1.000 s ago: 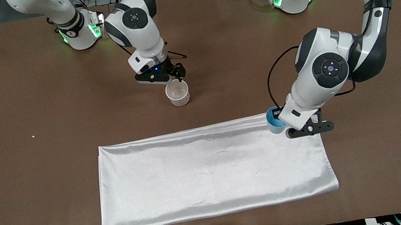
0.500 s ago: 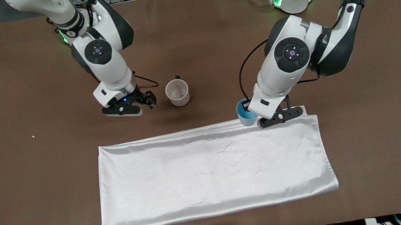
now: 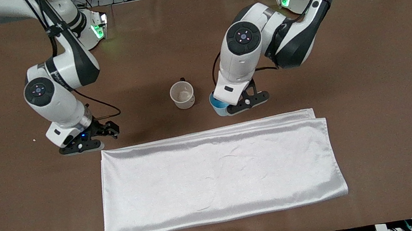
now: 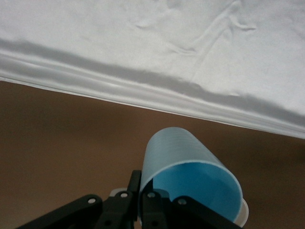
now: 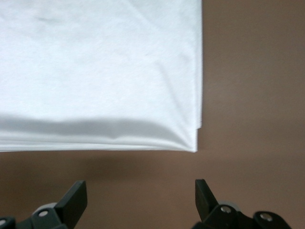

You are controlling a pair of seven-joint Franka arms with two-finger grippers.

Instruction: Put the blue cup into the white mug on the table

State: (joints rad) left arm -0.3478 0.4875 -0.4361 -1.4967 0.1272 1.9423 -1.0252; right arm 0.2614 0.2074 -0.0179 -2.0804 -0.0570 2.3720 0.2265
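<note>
The white mug [image 3: 182, 94] stands upright on the brown table [image 3: 367, 65], its black handle pointing toward the robots' bases. My left gripper [image 3: 226, 108] is shut on the rim of the blue cup [image 3: 217, 108] and holds it above the table beside the mug, toward the left arm's end. In the left wrist view the fingers [image 4: 136, 183] pinch the wall of the blue cup [image 4: 178, 152], whose mouth faces the camera. My right gripper [image 3: 108, 131] is open and empty, over the table by the cloth's corner, away from the mug; the right wrist view shows it [image 5: 139, 195] open too.
A shiny white cloth [image 3: 219, 173] lies flat on the table, nearer the front camera than the mug. Its folded edge shows in the left wrist view [image 4: 167, 47] and its corner in the right wrist view [image 5: 119, 71].
My left gripper carried the blue cup off the cloth's corner to beside the mug. My right gripper left the mug and moved toward the right arm's end, down to the cloth's corner.
</note>
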